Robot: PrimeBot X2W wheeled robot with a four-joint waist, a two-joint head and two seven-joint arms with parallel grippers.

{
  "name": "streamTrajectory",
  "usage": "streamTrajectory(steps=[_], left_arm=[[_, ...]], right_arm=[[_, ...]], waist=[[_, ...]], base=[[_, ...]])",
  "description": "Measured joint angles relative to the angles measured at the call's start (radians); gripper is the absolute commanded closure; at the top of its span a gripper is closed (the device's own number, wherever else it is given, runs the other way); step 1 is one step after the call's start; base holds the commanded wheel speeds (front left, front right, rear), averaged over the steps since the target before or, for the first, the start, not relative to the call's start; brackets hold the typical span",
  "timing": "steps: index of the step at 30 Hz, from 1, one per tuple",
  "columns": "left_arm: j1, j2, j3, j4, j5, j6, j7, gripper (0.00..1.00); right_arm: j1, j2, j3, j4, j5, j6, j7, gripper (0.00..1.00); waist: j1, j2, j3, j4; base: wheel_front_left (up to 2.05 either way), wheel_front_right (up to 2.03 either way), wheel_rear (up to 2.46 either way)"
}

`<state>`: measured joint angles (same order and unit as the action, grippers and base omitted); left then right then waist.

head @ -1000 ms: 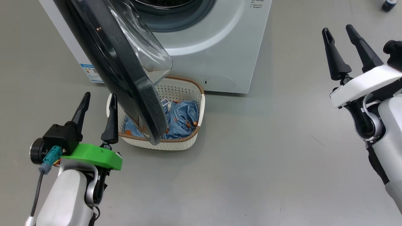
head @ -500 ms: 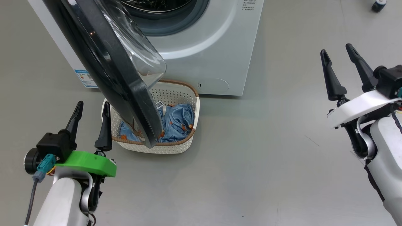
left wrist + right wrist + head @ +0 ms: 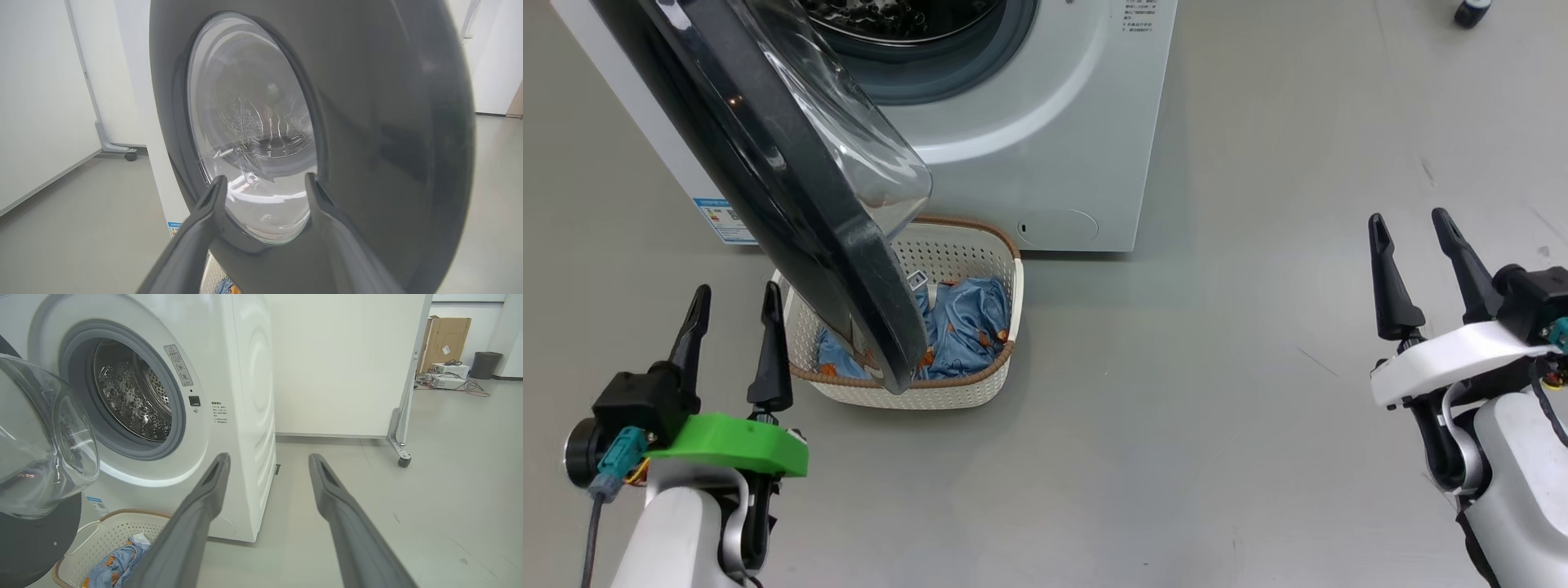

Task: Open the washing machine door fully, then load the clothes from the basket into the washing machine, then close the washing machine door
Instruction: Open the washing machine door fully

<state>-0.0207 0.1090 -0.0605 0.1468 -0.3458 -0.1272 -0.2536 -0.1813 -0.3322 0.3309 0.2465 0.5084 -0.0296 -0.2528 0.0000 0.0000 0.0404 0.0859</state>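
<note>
Your right gripper [image 3: 1408, 216] came back; it and the left gripper [image 3: 736, 286] gape wide, empty, grey floor [image 3: 1176, 408] stretching beside the basket [image 3: 947, 394].

door [image 3: 792, 212]: glossy black plastic rim, clear smooth glass bowl [image 3: 866, 155], faint reflections on it. washer [image 3: 1054, 122]: smooth white shell, soft sheen. drum [image 3: 130, 400]: shiny perforated steel. gasket [image 3: 176, 416]: matt grey, looks rubbery. basket [image 3: 931, 396]: cream perforated plastic, semi-matt, with a rough brown woven rim. clothes [image 3: 964, 322]: shiny satin-like cloth, creased. floor [image 3: 1176, 408]: smooth grey, low sheen, a few scuffs.
</note>
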Motion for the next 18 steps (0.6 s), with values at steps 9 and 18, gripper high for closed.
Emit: streamTrajectory(steps=[9, 18], left_arm=[[0.026, -0.007, 0.013, -0.010, 0.012, 0.000, 0.000, 0.00], [0.067, -0.016, 0.021, -0.020, 0.019, 0.000, 0.000, 0.00]], right_arm=[[0.089, 0.005, -0.076, -0.060, -0.030, -0.010, 0.000, 0.00], [0.178, 0.022, -0.122, -0.101, -0.066, -0.017, 0.000, 0.00]], waist=[[0.0000, 0.0000, 0.000, -0.014], [0.0000, 0.0000, -0.007, -0.017]], base=[[0.00, 0.00, 0.00], [0.00, 0.00, 0.00]])
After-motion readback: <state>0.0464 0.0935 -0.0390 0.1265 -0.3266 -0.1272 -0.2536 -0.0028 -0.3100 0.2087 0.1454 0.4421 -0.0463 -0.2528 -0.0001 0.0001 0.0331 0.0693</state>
